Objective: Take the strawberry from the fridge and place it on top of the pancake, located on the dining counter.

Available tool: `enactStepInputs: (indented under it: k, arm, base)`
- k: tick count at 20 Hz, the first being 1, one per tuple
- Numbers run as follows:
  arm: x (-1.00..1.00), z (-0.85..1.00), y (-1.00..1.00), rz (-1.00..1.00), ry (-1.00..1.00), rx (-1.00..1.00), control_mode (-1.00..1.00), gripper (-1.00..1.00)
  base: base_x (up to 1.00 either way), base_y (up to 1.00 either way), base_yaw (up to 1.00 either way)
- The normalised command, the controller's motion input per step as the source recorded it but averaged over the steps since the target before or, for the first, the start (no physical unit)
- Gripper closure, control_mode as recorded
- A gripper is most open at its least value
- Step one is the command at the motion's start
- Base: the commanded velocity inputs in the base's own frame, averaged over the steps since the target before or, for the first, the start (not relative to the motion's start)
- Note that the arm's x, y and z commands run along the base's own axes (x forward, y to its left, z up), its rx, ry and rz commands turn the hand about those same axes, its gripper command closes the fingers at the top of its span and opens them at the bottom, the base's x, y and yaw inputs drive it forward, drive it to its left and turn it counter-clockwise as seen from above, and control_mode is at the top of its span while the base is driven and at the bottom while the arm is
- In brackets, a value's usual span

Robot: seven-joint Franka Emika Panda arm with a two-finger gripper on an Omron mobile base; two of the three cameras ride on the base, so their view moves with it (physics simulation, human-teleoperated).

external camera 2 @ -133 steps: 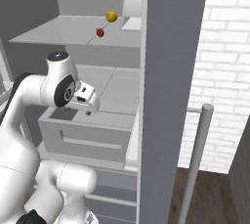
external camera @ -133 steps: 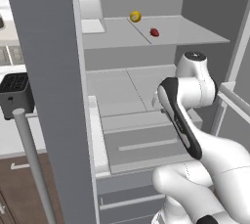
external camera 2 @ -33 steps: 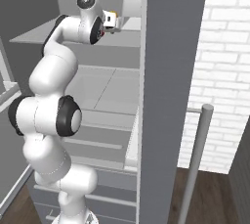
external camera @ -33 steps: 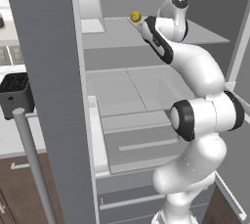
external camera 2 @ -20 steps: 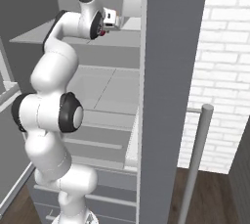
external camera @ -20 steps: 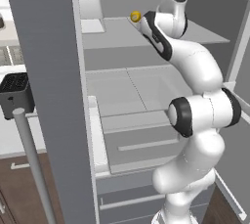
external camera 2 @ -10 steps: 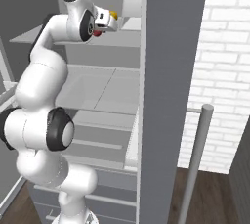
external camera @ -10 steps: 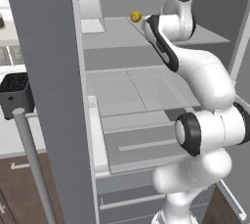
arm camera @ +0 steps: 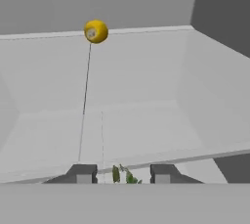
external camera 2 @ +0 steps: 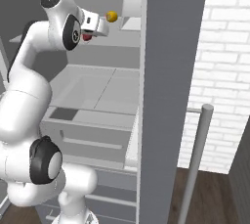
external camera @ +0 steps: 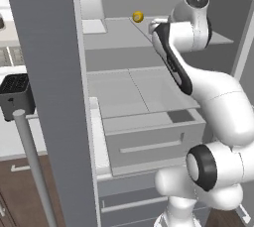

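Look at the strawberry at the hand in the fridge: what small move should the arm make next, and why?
Probably draw the hand straight back out of the fridge. In the hand view the strawberry's green leaves sit between the gripper's jaws, and the right base view shows the red fruit at the hand, above the shelf. Whether the grip is firm cannot be told, so move slowly. The yellow fruit lies further back.

- White brick wall (external camera 2: 224, 66) on the right.
- Dark wood floor (external camera 2: 210, 198) below.
- Black toaster (external camera: 16, 95) on a pale tabletop (external camera: 10, 134) at left.
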Motion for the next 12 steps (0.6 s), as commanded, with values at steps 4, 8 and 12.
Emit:
enactStepInputs:
  k: [4,8,12]
  arm:
    - [-1.0,0.04,0.0,0.01,0.08,0.04,-1.0,1.0]
    - [-1.0,-0.22,0.0,0.01,0.03,0.04,-1.0,1.0]
    - [-1.0,-0.25,0.0,0.0,0.02,0.04,-1.0,1.0]
  base:
    - [0.0,0.0,0.0]
    - [0.0,0.0,0.0]
    - [0.0,0.0,0.0]
